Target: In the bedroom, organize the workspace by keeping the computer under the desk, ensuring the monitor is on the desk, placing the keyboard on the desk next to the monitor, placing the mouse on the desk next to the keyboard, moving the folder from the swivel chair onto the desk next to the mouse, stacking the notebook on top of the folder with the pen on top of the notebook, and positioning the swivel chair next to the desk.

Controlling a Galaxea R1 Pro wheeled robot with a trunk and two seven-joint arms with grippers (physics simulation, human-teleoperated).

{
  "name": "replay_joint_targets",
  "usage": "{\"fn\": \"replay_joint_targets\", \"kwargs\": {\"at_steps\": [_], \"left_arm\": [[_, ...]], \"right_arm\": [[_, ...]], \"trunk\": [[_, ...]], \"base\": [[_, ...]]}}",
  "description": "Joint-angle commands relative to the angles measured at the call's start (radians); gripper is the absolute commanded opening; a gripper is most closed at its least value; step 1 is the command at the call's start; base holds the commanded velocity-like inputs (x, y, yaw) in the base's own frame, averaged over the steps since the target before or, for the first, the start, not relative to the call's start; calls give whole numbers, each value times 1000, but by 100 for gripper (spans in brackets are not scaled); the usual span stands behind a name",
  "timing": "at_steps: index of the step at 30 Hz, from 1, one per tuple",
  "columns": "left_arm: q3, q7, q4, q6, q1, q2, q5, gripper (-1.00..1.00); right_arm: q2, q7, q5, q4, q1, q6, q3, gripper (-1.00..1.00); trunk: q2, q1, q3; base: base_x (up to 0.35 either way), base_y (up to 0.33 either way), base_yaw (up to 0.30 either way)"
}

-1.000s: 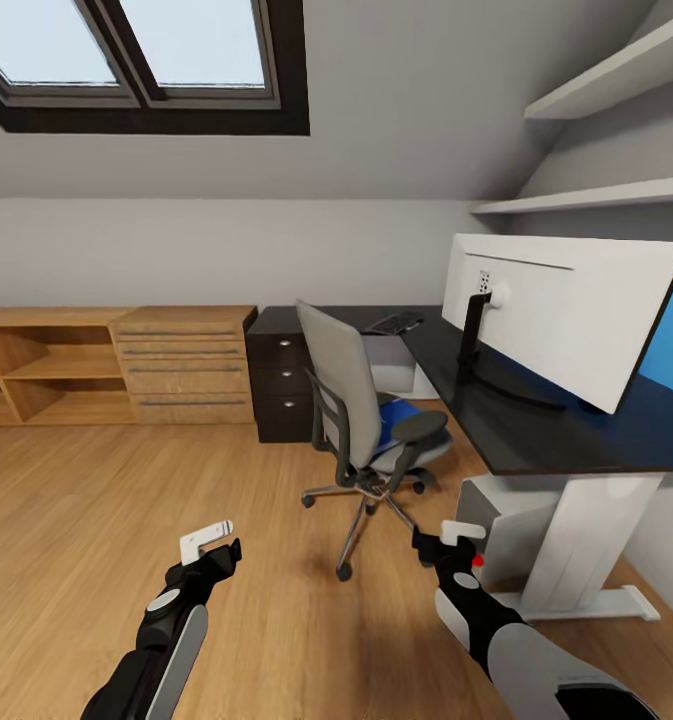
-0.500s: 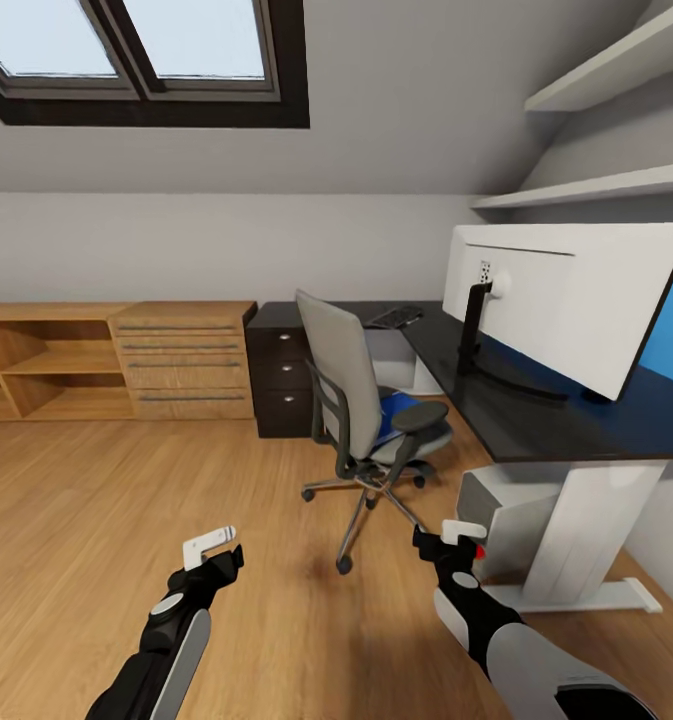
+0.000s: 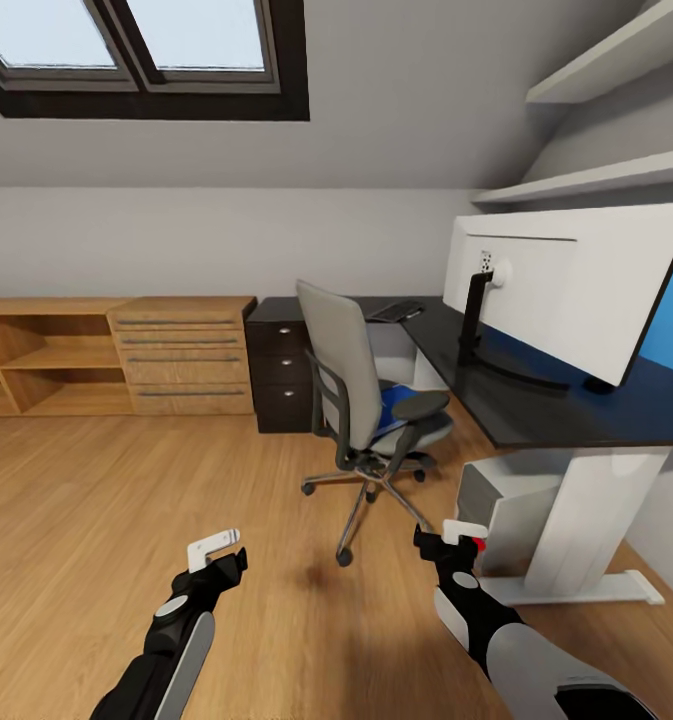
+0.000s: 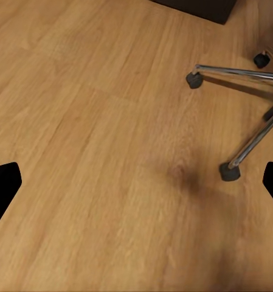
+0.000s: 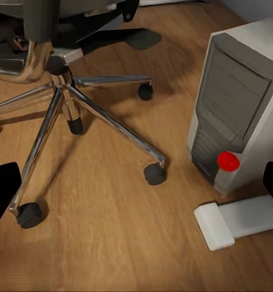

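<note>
Wooden floor [image 3: 96,500], swivel chair [image 3: 361,395] ahead of right hand [image 3: 463,535]

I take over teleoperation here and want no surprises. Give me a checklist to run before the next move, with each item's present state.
1. Computer under the desk: ok.
2. Monitor on the desk: ok.
3. Keyboard beside the monitor: not ok, it lies at the desk's far end.
4. Folder moved to the desk: not ok, it lies on the swivel chair seat.
5. Left pincer and right pincer empty: ok, both open.
6. Mouse, notebook, pen located: cannot tell.
</note>
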Motion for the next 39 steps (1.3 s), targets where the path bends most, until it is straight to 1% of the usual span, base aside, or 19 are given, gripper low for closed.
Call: {"fn": "replay_joint_targets", "kwargs": {"at_steps": [1, 4, 5, 6, 18, 23, 34, 36, 39], "left_arm": [[-2, 9, -1, 2, 0, 0, 10, 100], [-3, 9, -2, 2, 1, 0, 10, 100], [-3, 9, -2, 2, 1, 0, 10, 100], [-17, 9, -2, 2, 2, 0, 10, 100], [-29, -2, 9, 7, 2, 3, 11, 100], [-37, -3, 13, 8, 2, 3, 11, 100], [-38, -3, 14, 8, 2, 7, 12, 100], [-37, -3, 14, 9, 2, 8, 13, 100], [-36, -3, 14, 9, 2, 9, 14, 100]], "right_arm": [[0, -1, -7, 1, -1, -5, 1, 100], [0, -1, -7, 0, -1, -18, 1, 100], [0, -2, -7, 1, -1, -46, 0, 100], [0, -1, -7, 3, -1, -75, -1, 100], [-2, 1, -4, 5, 0, -90, -1, 100], [-5, 1, -4, 6, 1, -104, -1, 100], [-8, 0, -5, 8, 1, -108, 1, 100], [-9, -13, -5, 7, 1, -108, 1, 100], [-8, -64, -4, 4, 1, -109, 2, 100]], "trunk": [[-8, 4, -4], [-29, 15, -14], [-36, 19, -17], [-36, 19, -17], [-36, 19, -17], [-36, 19, -17], [-36, 19, -17], [-36, 19, -17], [-36, 19, -17]], "base": [[0, 0, 0], [0, 0, 0], [0, 0, 0], [0, 0, 0], [18, 0, 0], [253, 0, 0], [311, 0, 0], [273, 0, 0], [186, 0, 0]]}}
